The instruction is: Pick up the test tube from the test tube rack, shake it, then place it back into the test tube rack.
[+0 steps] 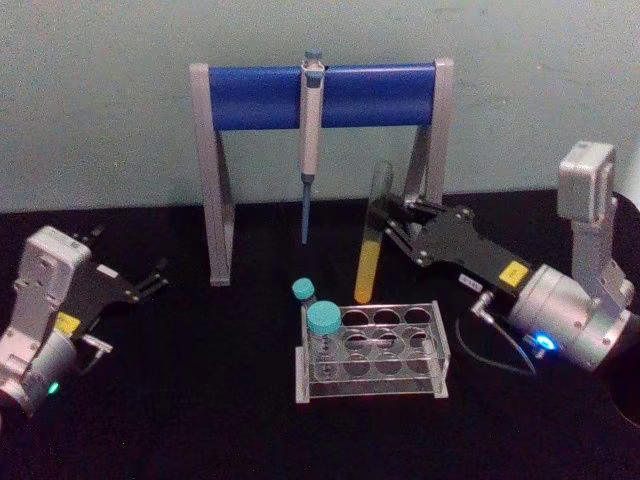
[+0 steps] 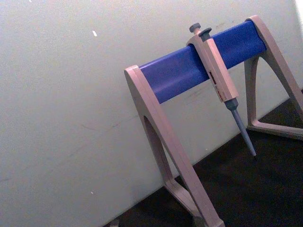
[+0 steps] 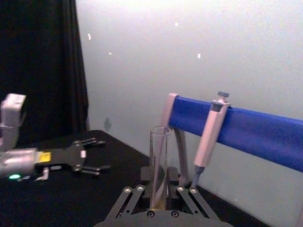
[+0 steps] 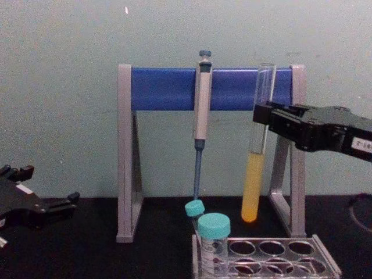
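Chest view: the jaws of the right gripper [image 4: 263, 116] are seen closed on the test tube [image 4: 254, 174], high up on the bare glass above the yellow liquid. The tube is held in the air with its open mouth up, most likely so that nothing is spilled, since no cap is on it. Its round bottom hangs above the test tube rack [image 1: 437, 330] and a little behind it, not in any hole. It is held clear of the rack, so it looks ready to be shaken. Two short tubes with teal caps [image 1: 323, 320] are kept at the left end of the rack, and the other holes are left free for the tube to be put back. Behind, a grey pipette [image 1: 311, 130] is hung on the blue stand [image 1: 260, 95], near the tube, so care may be needed there. The left gripper [image 1: 150, 280] is parked low on the black table, well apart, with its jaws spread wide and nothing held
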### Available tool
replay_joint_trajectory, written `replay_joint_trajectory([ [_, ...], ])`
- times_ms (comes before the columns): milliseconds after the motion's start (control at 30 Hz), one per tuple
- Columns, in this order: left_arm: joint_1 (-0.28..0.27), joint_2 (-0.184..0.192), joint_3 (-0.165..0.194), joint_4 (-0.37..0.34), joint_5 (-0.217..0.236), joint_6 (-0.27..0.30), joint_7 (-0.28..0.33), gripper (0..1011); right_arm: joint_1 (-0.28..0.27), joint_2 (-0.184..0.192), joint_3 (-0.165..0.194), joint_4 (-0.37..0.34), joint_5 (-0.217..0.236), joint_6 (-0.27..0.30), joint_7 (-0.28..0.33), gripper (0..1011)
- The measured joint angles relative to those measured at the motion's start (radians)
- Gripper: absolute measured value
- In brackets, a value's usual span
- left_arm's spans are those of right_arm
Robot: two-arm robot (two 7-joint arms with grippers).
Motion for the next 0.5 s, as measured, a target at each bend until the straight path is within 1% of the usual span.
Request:
replay_joint_trajectory([
  [133,0.000,0.000,0.000,0.000,0.000,0.000,0.000,1001,0.033,-0.018,-0.003,0.039,-0.011,-0.002,-0.016,221],
  [200,0.000,0.000,0.000,0.000,0.000,0.000,0.000,1001,0.039,-0.021,-0.001,0.048,-0.014,-0.003,-0.022,221],
  [500,0.000,0.000,0.000,0.000,0.000,0.000,0.000,1001,0.042,-0.019,0.021,0.058,-0.026,-0.007,-0.043,221],
])
